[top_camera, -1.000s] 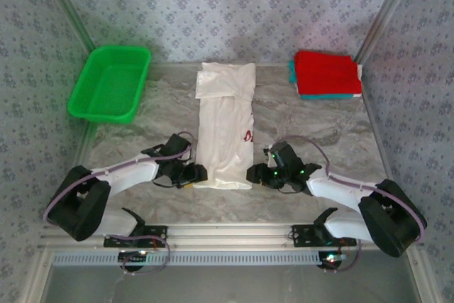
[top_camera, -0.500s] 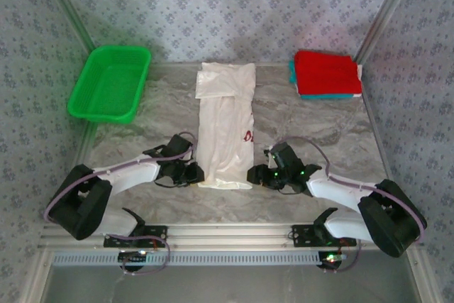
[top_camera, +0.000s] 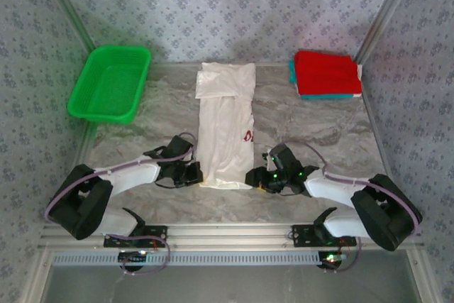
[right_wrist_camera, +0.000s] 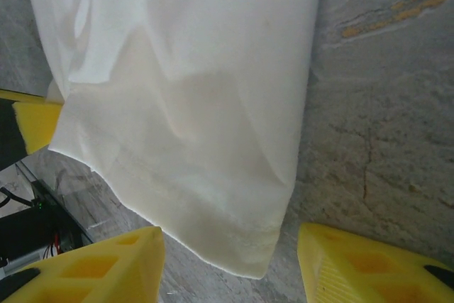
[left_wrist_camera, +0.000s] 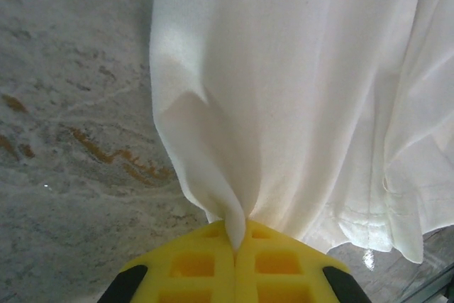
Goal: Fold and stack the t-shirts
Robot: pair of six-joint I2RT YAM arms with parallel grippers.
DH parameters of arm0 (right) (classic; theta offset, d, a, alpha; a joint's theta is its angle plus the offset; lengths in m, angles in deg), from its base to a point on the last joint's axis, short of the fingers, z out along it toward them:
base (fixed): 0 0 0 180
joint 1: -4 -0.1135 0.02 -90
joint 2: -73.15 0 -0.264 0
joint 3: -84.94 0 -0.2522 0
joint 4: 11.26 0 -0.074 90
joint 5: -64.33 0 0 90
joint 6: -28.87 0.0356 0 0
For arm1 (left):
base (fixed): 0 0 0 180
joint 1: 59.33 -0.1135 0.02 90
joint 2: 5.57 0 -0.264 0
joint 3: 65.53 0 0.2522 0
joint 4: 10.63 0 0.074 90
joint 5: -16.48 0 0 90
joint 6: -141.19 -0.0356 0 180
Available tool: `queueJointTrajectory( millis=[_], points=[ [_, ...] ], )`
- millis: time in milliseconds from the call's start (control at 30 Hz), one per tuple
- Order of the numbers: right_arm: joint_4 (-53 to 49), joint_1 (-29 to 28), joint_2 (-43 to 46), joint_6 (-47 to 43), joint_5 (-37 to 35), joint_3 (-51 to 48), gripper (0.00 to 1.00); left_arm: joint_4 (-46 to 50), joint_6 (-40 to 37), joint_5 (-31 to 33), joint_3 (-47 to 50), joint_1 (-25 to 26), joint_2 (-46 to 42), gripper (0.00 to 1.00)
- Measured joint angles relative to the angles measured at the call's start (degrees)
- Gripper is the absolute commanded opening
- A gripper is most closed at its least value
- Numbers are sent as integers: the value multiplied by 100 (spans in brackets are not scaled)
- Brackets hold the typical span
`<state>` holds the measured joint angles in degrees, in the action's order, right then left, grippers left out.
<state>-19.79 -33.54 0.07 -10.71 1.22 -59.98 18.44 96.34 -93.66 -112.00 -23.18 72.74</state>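
The left gripper (left_wrist_camera: 235,235) is pressed together on the near-left corner of the shirt (left_wrist_camera: 298,90), and a peaked tuck of white cloth runs into the seam between its yellow pads. The right gripper (right_wrist_camera: 230,250) stands spread, one pad on each side of the near-right corner. The hem lies flat between the pads, and nothing is pinched.

The main risk is a lopsided lift. If the left arm raises its corner before the right one closes, the hem would skew and the strip would twist. The left pinch looks thin, so it may hold only the top layer and the layers below could peel away. The right corner lies flat on the table (top_camera: 305,125), so closing there may scrape the surface or catch only part of the thickness. A smooth tabletop would also let the whole shirt slide if it is dragged.

The shirt (top_camera: 225,125) lies as a long folded strip running from between the grippers toward the far wall, with a red print at its right edge. The table is grey and marbled with orange veins. A green basket (top_camera: 110,83) sits at the far left. A stack (top_camera: 326,72) of red on teal sits at the far right, well apart from the shirt. Patterned walls (top_camera: 227,12) close in three sides.
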Motion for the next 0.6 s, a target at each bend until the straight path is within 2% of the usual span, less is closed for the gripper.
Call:
queueJointTrajectory(
  millis=[267,467,600],
  points=[
    [-74,79,-264,232,203,201,55,-136,59,2,129,4,-131,0],
    [278,-17,-697,302,304,422,46,-195,63,2,149,42,-138,0],
    [350,-26,-726,323,313,507,33,-195,63,20,155,42,-175,0]
  ],
)
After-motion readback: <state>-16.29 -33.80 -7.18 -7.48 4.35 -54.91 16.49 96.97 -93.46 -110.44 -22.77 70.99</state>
